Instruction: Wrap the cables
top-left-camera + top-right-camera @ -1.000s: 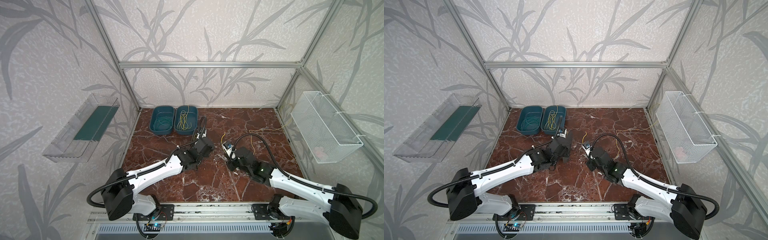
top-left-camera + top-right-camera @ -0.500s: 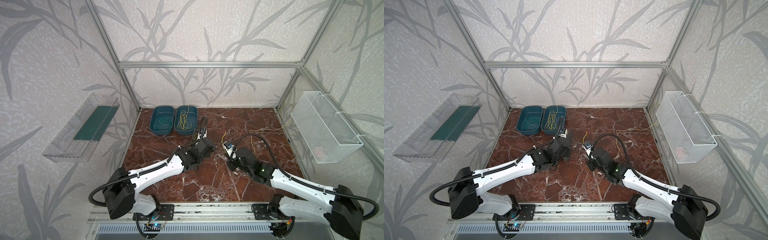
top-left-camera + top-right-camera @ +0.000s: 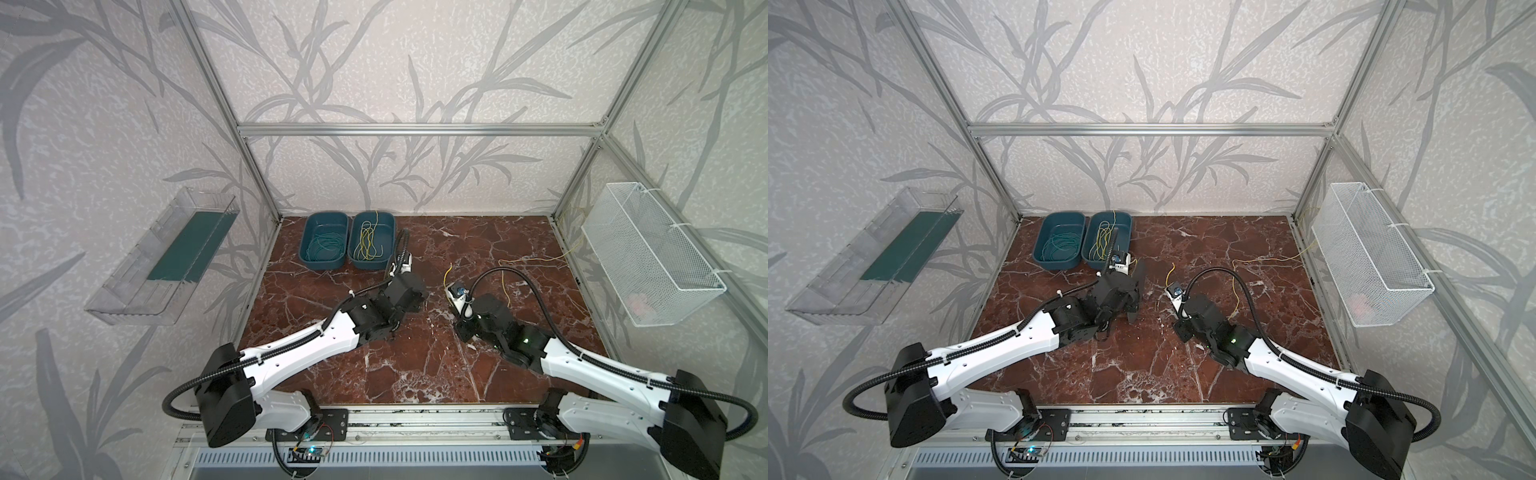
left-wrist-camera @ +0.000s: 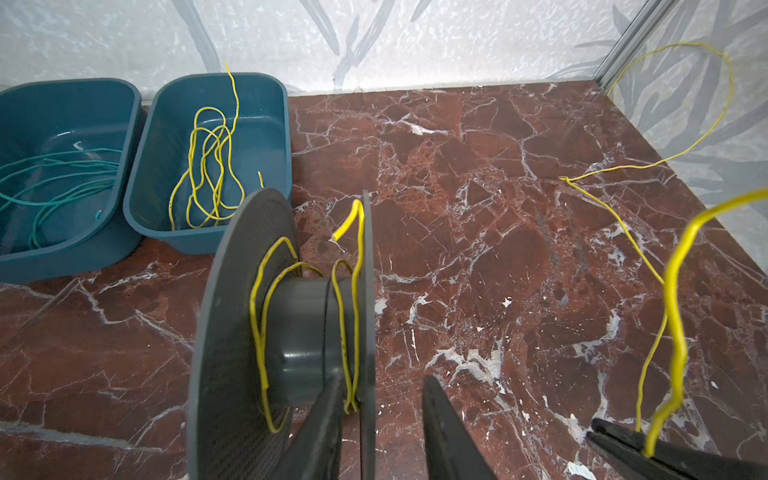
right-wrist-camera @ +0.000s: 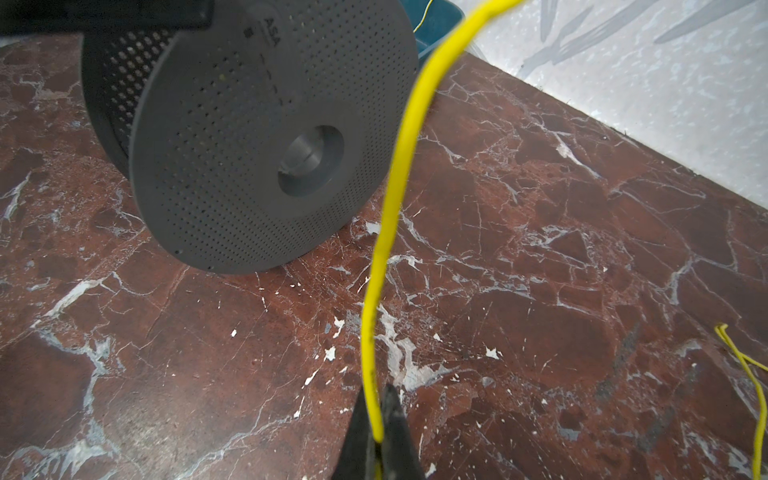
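Note:
A dark grey spool [image 4: 299, 324] [image 5: 257, 141] [image 3: 1140, 272] stands on its edge mid-table, with one yellow cable [image 4: 259, 328] looped loosely round its hub. My left gripper [image 4: 381, 378] is open, its fingers [image 4: 444, 424] either side of the spool's thin flange with a gap on one side. My right gripper [image 5: 376, 399] [image 4: 648, 449] is shut on a second stretch of yellow cable [image 5: 390, 199] [image 3: 446, 272], a little right of the spool. That cable trails over the floor [image 3: 536, 261] [image 4: 623, 224] to the right wall. More yellow cables [image 3: 365, 245] [image 4: 208, 166] lie in a bin.
Two teal bins stand at the back left: one [image 3: 392, 237] holds the yellow cables, the other [image 3: 305, 249] thin green wires [image 4: 54, 183]. A white wire basket [image 3: 652, 253] hangs on the right wall. A clear tray [image 3: 166, 257] hangs on the left wall.
My left gripper's jaws have come apart and its wrist has shifted slightly. The right arm keeps its hold on the cable and has barely moved.

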`<move>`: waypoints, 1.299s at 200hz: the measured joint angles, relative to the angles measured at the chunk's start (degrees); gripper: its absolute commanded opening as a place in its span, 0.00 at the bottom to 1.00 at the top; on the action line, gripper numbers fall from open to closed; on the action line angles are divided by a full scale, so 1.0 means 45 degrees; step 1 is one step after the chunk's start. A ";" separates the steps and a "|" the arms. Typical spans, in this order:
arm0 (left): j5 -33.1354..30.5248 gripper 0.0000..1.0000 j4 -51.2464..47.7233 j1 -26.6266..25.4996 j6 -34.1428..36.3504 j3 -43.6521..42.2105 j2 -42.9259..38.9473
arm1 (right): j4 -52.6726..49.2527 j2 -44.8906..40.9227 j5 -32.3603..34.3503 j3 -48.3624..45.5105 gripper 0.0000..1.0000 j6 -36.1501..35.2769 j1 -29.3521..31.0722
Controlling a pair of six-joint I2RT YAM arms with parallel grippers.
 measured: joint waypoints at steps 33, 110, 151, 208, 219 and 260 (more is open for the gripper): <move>-0.0097 0.39 -0.0384 0.0000 0.0185 0.0117 -0.0699 | -0.0005 0.0000 -0.0044 0.0000 0.00 0.0000 0.0000; -0.0952 0.44 -0.1243 0.0573 0.1472 0.0777 -0.2778 | 0.0010 0.0000 -0.0427 0.0000 0.00 -0.0005 0.0000; -0.0879 0.45 -0.1360 0.0996 0.1515 0.0733 -0.2871 | 0.0005 0.0000 -0.0583 0.0000 0.00 -0.0010 0.0000; 0.0403 0.64 -0.0899 0.2569 0.1739 0.0364 -0.1307 | 0.0010 0.0000 -0.0573 0.0000 0.00 -0.0015 0.0000; 0.0680 0.64 -0.0772 0.2861 0.1821 0.0364 -0.0680 | 0.0005 0.0000 -0.0568 0.0000 0.00 -0.0010 0.0000; 0.1554 0.63 -0.0549 0.3313 0.2239 0.0612 0.0782 | 0.0058 0.0029 -0.0559 0.0000 0.00 -0.0010 0.0000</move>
